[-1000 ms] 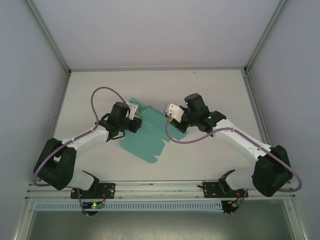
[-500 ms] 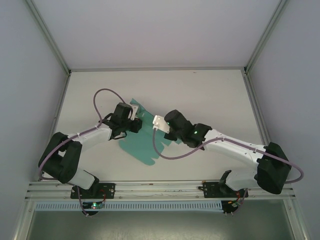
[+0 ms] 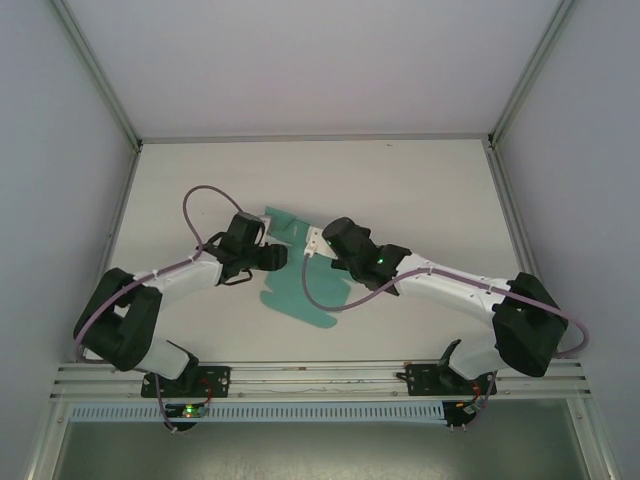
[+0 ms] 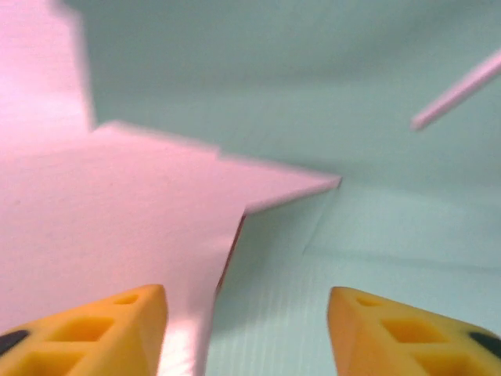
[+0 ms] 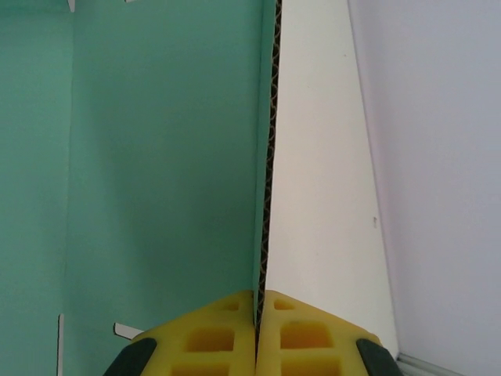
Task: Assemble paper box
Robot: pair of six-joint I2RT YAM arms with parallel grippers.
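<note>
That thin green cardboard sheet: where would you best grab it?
By a free edge of the paper box, coming in edge-on so one finger goes on each face, since it is thin, flat card. The right gripper pinches a panel's edge just so.

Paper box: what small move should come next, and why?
Probably close the left gripper on the paper box edge that lies between its open jaws: the right gripper is shut on another edge, so a second grip could allow folding.

The top camera looks down on the whole table (image 3: pixel 430 200); both wrist cameras sit close against the paper box (image 5: pixel 156 157).
</note>
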